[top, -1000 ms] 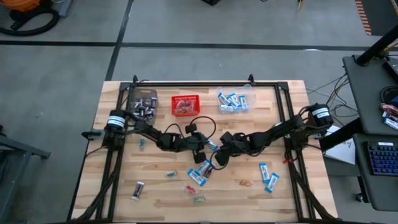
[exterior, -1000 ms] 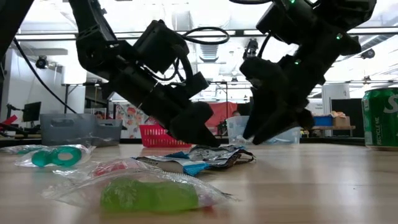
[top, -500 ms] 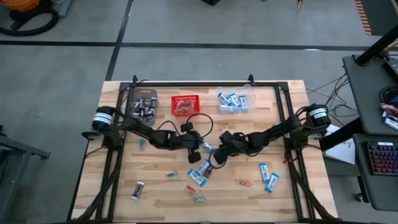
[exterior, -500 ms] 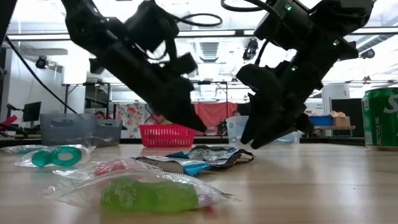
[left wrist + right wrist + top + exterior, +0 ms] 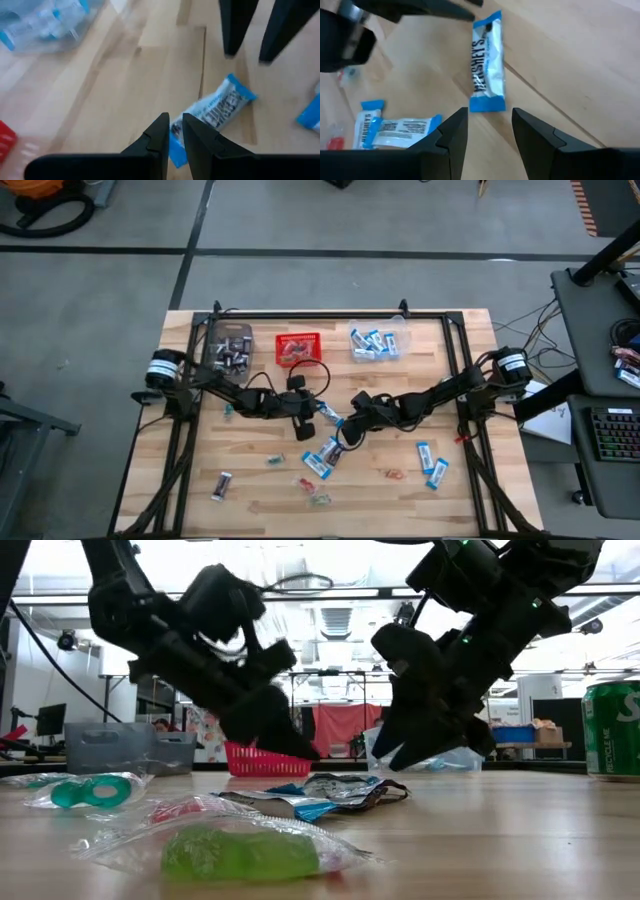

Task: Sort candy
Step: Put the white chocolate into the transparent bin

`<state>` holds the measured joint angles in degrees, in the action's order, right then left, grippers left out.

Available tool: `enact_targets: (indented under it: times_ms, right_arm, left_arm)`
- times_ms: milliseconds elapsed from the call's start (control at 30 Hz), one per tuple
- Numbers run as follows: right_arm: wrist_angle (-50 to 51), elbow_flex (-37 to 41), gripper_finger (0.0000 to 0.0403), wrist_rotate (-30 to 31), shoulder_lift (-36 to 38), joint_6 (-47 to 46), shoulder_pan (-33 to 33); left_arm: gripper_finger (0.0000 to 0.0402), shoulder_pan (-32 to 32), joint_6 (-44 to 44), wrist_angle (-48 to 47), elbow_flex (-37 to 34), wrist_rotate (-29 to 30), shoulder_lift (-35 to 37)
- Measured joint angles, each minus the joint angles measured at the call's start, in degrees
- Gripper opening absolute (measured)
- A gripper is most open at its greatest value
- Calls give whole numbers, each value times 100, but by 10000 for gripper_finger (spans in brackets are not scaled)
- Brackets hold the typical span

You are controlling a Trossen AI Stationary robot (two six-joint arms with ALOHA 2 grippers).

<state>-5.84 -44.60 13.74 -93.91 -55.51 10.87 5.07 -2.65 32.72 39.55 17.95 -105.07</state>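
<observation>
While open, right hand (image 5: 487, 130) hovers just beside blue-and-white packet (image 5: 487, 62).

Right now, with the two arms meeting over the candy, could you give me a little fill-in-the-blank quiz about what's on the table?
1. The basket at the back of the table is coloured ____.
2. The right tool has its fingers ____, nothing between them.
3. The blue-and-white packet ahead of the right tool lies flat on the ____.
4. The clear bin right of the basket holds ____ packets.

Missing words: red; open; table; blue-and-white
</observation>
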Motion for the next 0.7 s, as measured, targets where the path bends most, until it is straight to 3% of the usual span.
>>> enact_targets:
  times_ms: [333,700]
  right_arm:
    - [-90,53,147,179,-7,-132,11]
    - [-93,93,147,296,-7,-166,11]
  left_arm:
    - [37,-9,-469,397,72,-37,-663]
    - [37,-9,-647,401,60,-15,-735]
